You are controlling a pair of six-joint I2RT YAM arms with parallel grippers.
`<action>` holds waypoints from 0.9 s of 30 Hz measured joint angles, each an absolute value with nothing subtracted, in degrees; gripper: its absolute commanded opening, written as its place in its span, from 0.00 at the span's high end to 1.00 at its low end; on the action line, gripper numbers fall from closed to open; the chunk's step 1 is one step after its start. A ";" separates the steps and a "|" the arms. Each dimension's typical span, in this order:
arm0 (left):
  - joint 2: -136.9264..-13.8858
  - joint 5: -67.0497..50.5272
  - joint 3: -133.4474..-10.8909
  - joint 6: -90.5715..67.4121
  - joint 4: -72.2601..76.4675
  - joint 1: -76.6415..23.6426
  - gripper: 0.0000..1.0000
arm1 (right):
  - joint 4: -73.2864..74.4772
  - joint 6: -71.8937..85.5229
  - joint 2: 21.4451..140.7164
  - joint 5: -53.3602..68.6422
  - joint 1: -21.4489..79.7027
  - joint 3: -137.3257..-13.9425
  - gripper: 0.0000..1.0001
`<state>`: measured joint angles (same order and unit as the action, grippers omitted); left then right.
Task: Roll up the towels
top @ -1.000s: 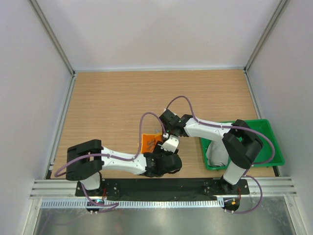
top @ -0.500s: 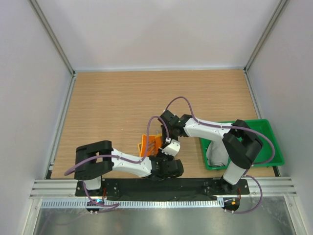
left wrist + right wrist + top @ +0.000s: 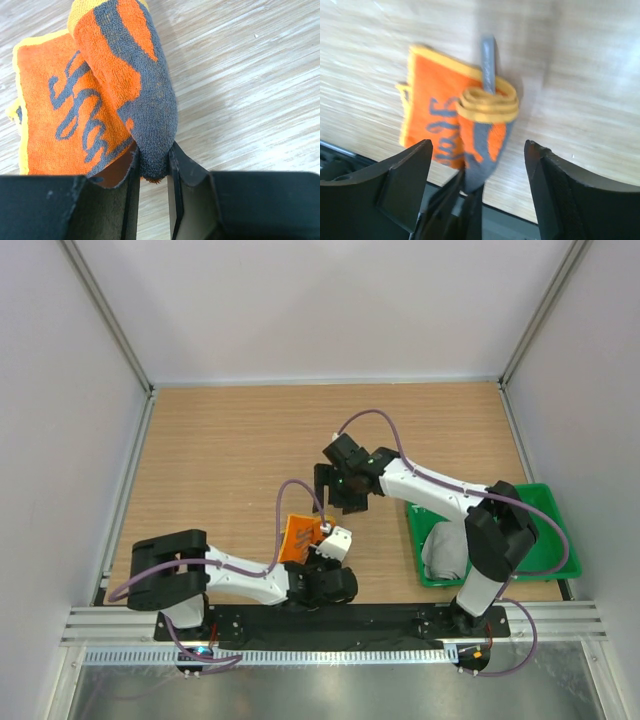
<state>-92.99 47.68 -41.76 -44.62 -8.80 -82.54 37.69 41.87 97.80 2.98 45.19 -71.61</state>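
The dark grey and orange towel lies near the table's front edge, partly rolled, with its flat orange part beside the roll. My left gripper is shut on the near end of the rolled part. From above, the left gripper sits at the right edge of this towel. My right gripper hovers just behind it, open and holding nothing; in its own view its jaws stand wide on either side of the roll. The light grey towel lies bunched in the green tray.
The green tray stands at the right front of the table, under the right arm. Grey walls close in the table on three sides. The black mounting rail runs along the front edge, right in front of the left gripper.
My right gripper has opened, let go of the orange towel and drawn back from it. My left gripper has closed on the rolled end.
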 measured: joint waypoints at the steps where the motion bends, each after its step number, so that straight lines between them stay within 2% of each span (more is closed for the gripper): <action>1: -92.42 47.35 -41.06 -44.66 -8.08 -82.54 0.96 | 37.85 41.65 97.80 2.87 44.53 -73.21 0.16; 7: -88.82 44.66 -36.62 -44.36 -2.66 -82.19 0.97 | 37.80 40.64 95.96 2.87 38.63 -75.55 0.13; 17: -84.47 29.06 -28.56 -38.72 16.80 -79.07 0.97 | 38.44 39.00 83.07 2.90 24.36 -68.14 0.13; 27: -83.79 15.33 -18.59 -50.57 35.20 -69.43 1.00 | 34.24 38.46 67.40 7.77 23.62 -50.92 0.13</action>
